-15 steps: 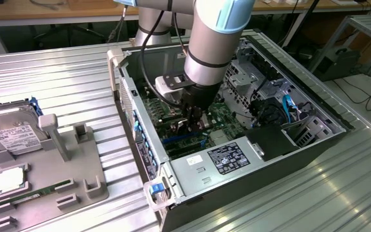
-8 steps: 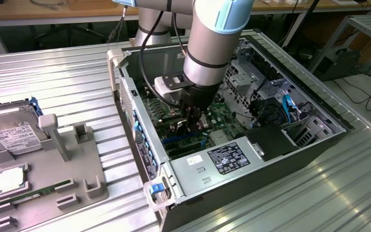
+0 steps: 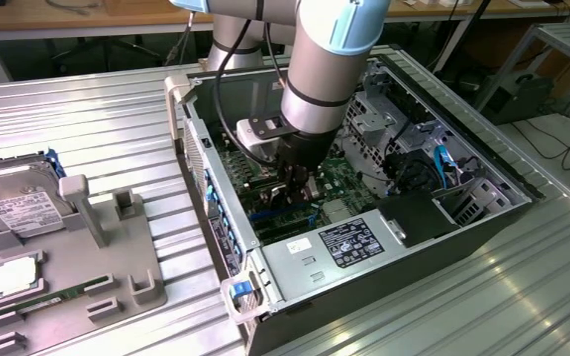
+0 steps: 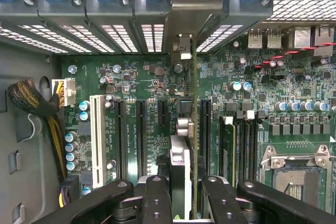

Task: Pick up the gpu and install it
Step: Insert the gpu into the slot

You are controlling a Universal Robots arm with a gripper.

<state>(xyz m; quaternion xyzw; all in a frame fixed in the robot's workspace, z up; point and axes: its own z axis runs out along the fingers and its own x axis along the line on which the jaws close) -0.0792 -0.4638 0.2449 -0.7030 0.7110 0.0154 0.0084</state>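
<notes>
My gripper (image 4: 187,195) is shut on the gpu (image 4: 180,157), which I see edge-on between the two black fingers (image 4: 156,199). Its thin green board edge runs up to the metal bracket end (image 4: 181,46) at the case's rear wall. The card stands upright over the green motherboard (image 4: 142,77), in line with the black expansion slot (image 4: 203,124); whether it is seated in the slot I cannot tell. In the exterior view the gripper (image 3: 293,184) is down inside the open computer case (image 3: 433,222), low over the motherboard.
A white slot (image 4: 96,129) and several black slots (image 4: 131,129) lie beside the card, with RAM slots (image 4: 241,145) and the CPU socket (image 4: 296,174) on the other side. The power supply (image 3: 349,245) fills the case's near end. A grey tray (image 3: 97,274) holds a hard drive (image 3: 18,206) and RAM stick (image 3: 53,298).
</notes>
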